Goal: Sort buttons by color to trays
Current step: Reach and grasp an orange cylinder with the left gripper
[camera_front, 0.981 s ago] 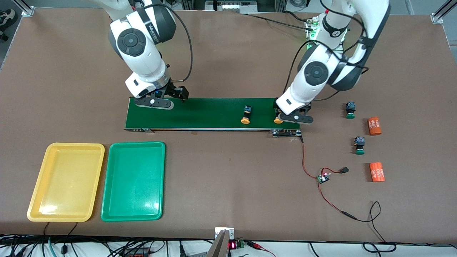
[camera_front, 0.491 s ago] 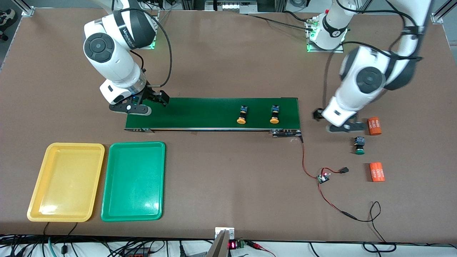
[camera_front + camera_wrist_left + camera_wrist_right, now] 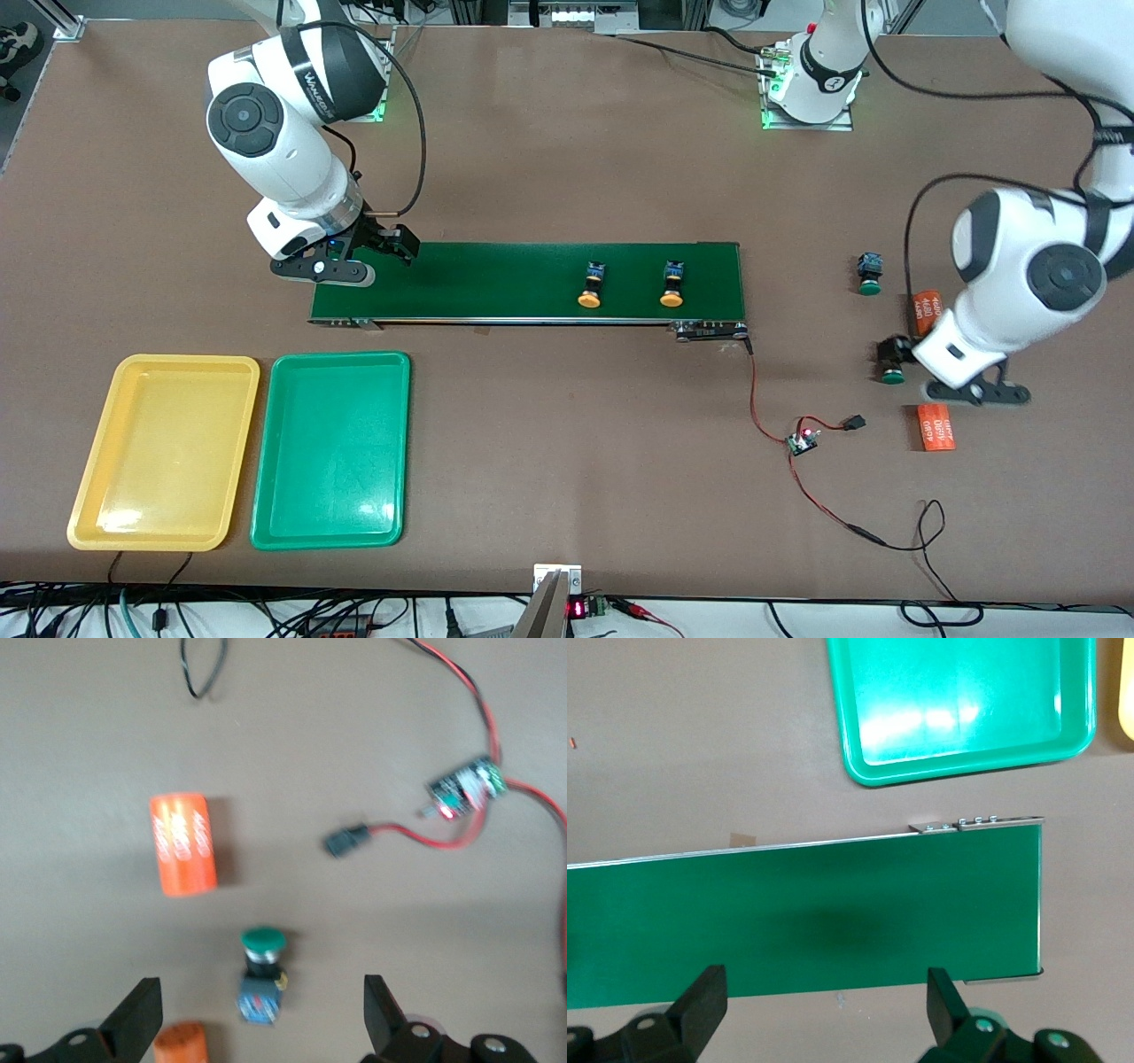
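Two trays sit side by side on the table at about 8 o'clock in the front view. We see the yellow tray point(image 3: 164, 452) first, toward the right arm's end of the table, and the green tray point(image 3: 332, 452) just beside it. Nothing lies in them.

Up at about 10 o'clock hangs the right hand point(image 3: 390, 248). It is over the end of the long dark-green belt point(image 3: 496, 279), the end toward the right arm's end of the table. Its fingers are spread wide and it holds nothing.

Near the middle of the view, two yellow buttons lie on the belt, a little apart: one yellow button point(image 3: 589, 288), then the other yellow button point(image 3: 671, 285). Both caps point at 6 o'clock, toward the front camera.

At about 4 o'clock from the belt's end a small circuit board point(image 3: 802, 440) lies on the table with red wires.

At about 3 o'clock we find two green buttons on the bare table. One green button point(image 3: 869, 275) lies farther from the front camera. The other green button point(image 3: 889, 361) lies nearer. The left hand point(image 3: 262, 1014) is over that nearer one, fingers spread wide, not holding it. Two orange cylinders lie close by: one orange cylinder point(image 3: 927, 312) between the green buttons, and the other orange cylinder point(image 3: 936, 427) nearest the camera.
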